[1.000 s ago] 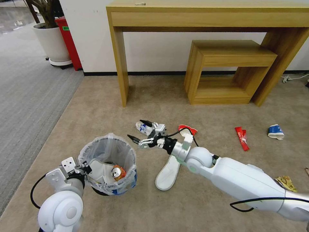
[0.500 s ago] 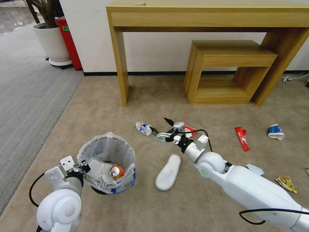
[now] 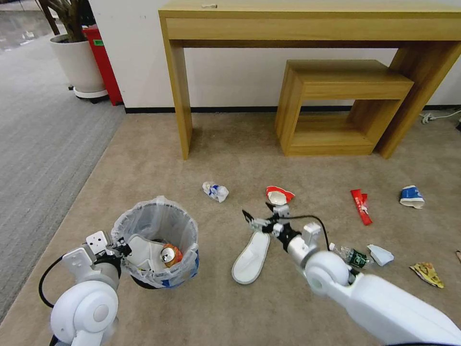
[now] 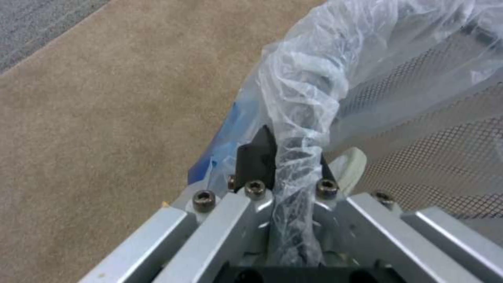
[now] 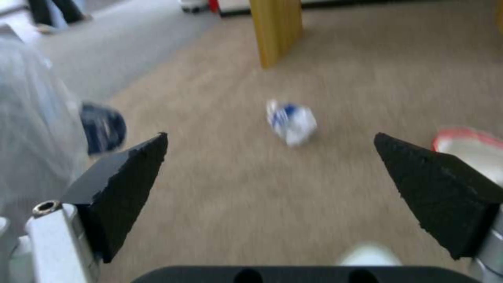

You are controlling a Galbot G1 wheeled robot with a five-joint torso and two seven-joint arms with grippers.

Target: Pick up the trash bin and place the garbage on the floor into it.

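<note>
Your left gripper (image 3: 121, 250) is pinched tight on the bagged rim of the trash bin (image 3: 156, 226), which sits at seven o'clock in the head view on the beige carpet (image 3: 144, 163); a white slipper and an orange can (image 3: 169, 254) already lie inside. Your right gripper (image 3: 261, 215) hangs spread wide and holding nothing, just above the toe of the second slipper (image 3: 250, 257) near centre. From it, the crushed blue-white wrapper (image 3: 215, 191) lies at ten o'clock, the red-white cup (image 3: 279, 194) at one o'clock, and the red wrapper (image 3: 361, 205) at three o'clock.
</note>
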